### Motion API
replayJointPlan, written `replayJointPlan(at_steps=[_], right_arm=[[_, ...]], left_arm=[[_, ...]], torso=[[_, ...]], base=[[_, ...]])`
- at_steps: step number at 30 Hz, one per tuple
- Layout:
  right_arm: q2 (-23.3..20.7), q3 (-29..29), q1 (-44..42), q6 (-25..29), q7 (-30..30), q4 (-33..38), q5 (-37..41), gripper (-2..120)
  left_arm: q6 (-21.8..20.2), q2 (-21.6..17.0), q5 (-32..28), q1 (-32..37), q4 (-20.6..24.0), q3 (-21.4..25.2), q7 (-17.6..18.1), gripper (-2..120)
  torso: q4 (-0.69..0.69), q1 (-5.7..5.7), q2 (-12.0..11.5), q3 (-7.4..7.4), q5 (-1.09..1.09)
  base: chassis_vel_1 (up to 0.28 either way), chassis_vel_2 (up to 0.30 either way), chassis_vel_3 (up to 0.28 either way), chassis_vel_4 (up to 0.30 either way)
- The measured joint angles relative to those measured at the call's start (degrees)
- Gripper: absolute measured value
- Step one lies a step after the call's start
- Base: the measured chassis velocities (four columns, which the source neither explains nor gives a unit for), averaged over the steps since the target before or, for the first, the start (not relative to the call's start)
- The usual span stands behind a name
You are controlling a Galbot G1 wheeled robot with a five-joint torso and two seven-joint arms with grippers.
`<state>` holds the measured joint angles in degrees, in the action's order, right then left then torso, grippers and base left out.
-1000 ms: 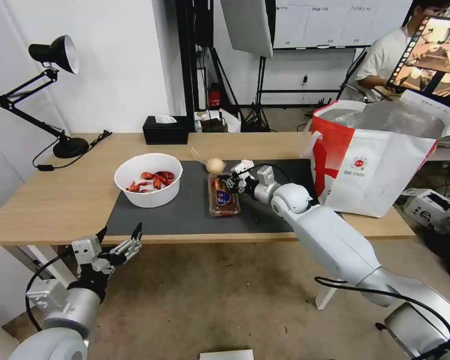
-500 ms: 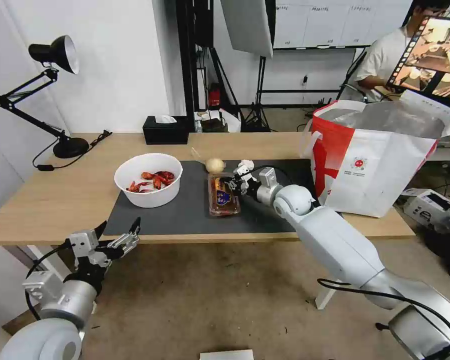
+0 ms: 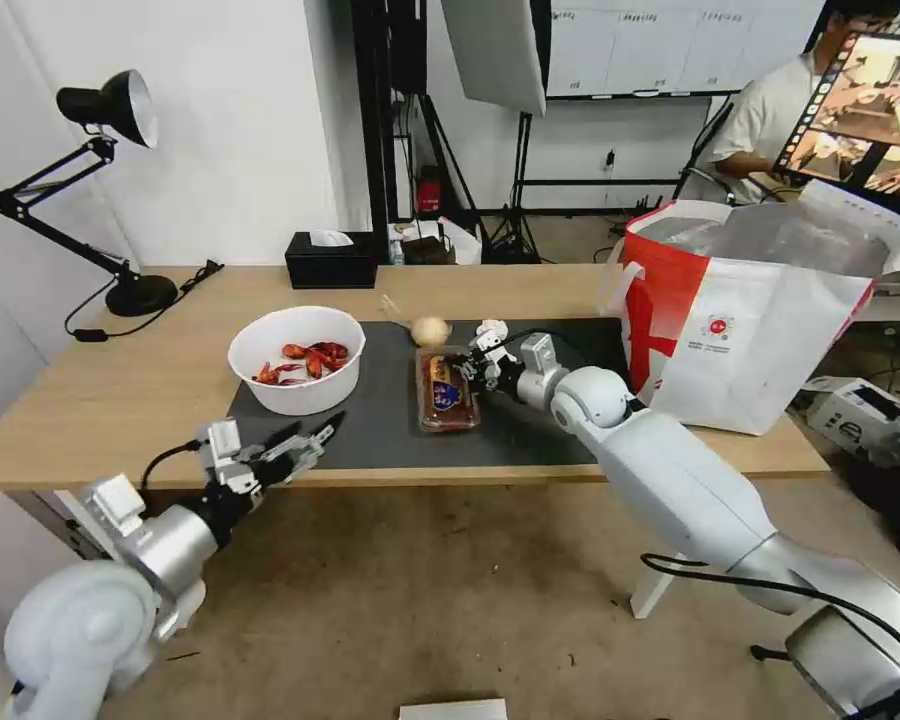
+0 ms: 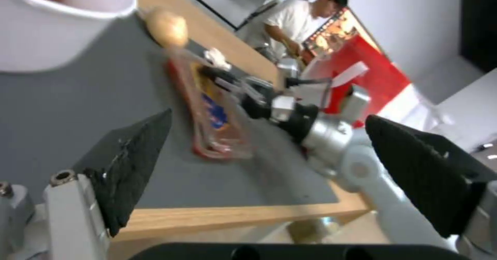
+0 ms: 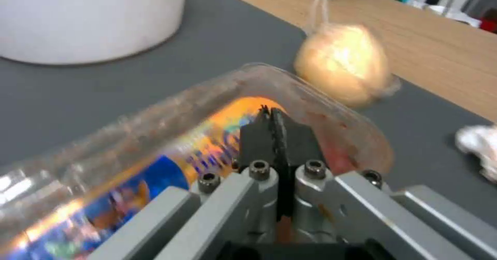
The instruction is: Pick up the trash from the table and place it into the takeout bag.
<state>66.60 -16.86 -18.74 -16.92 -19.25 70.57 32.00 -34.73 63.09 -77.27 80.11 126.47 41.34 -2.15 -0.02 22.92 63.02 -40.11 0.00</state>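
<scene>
The clear plastic tray with food scraps lies in the middle of the dark mat on the table. My right gripper is shut over the tray's top, by the label; its fingers press together there. A beige lump and a crumpled tissue lie just behind the tray. To the left stands the white bowl of crayfish shells. My left gripper hovers open at the table's front edge, near the bowl. The takeout bag stands open at the right end.
A black tissue box sits at the table's back edge and a black desk lamp at its back left. Bare wood lies left of the bowl. A person sits at a monitor behind the bag.
My left arm has risen and swung forward to the table's front edge near the bowl. The right gripper has stayed over the tray's top, shifting only slightly.
</scene>
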Motion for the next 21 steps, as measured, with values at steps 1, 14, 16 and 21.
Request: replayJointPlan(at_steps=[1, 14, 16, 21], right_arm=[[0.9, -0.9, 1.0, 0.2, -0.3, -1.1, 0.1, 0], [1.8, -2.9, 3.7, 0.4, -1.1, -3.0, 0.1, 0], [1.6, -2.9, 3.8, 0.5, -1.3, -3.0, 0.3, 0], [1.2, -3.0, 3.9, 0.5, -1.6, -2.9, 0.4, 0]], left_arm=[[-0.1, 0.0, -1.0, -0.2, -0.4, -0.3, 0.7, 100], [-1.6, 0.6, -7.7, -7.6, -6.4, -6.7, 9.3, 100], [-1.8, 0.3, -7.9, -8.6, -7.3, -7.6, 9.5, 100], [-1.8, -0.3, -7.0, -11.0, -9.5, -9.6, 10.8, 100]], torso=[[0.02, 0.0, 0.0, 0.0, -0.01], [0.02, 0.01, 0.0, 0.0, 0.0], [0.03, 0.0, 0.0, 0.0, 0.0], [0.02, 0.0, 0.0, 0.0, 0.0]], base=[[0.0, 0.0, 0.0, 0.0], [0.0, 0.0, 0.0, 0.0], [0.0, 0.0, 0.0, 0.0], [0.0, 0.0, 0.0, 0.0]])
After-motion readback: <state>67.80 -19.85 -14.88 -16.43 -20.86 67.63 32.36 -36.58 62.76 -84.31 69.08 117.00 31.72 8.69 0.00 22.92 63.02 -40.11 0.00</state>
